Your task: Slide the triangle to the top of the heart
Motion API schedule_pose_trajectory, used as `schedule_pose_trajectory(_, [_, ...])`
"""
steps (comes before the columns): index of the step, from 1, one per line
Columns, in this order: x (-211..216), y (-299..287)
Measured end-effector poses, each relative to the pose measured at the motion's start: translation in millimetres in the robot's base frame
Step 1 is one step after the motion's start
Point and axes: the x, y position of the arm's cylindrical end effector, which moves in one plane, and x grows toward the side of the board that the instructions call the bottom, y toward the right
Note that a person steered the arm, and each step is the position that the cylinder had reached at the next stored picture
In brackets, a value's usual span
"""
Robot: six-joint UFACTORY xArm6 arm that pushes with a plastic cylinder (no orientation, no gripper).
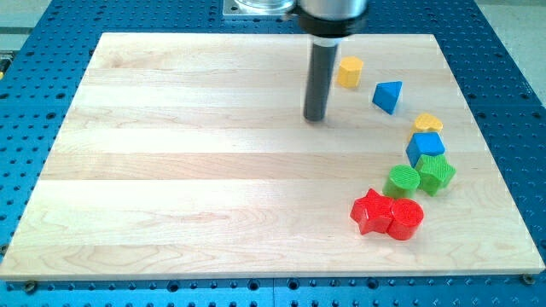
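Tip moving upper-centre over bench (171, 170), triangle untouched.
No pincer is fitted; my tip (316, 118) is seen apart from all blocks, left of the yellow block (348, 72). The blue triangle (387, 95) is placed right of that, near but clear of the yellow heart (428, 123) below-right. Blue pentagon (424, 147), green cylinder (402, 181), green block (436, 173), red star (372, 211), red cylinder (406, 218) are clustered beneath.

tabletop (188, 170) pale wood | triangle (387, 95) blue | heart (428, 123) yellow | star (371, 211) red | cylinder (402, 180) green | rod dark
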Motion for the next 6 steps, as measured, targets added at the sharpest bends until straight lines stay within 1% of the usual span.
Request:
schedule_pose_trajectory(1, [-25.2, 63.0])
schedule_pose_trajectory(2, [-25.7, 113.2])
schedule_pose_trajectory(3, [-21.7, 131.1])
schedule_pose_trajectory(4, [-21.2, 134.8])
schedule_pose_trajectory(5, [-42.1, 122.8])
schedule_pose_trajectory(6, [-81.7, 194.4])
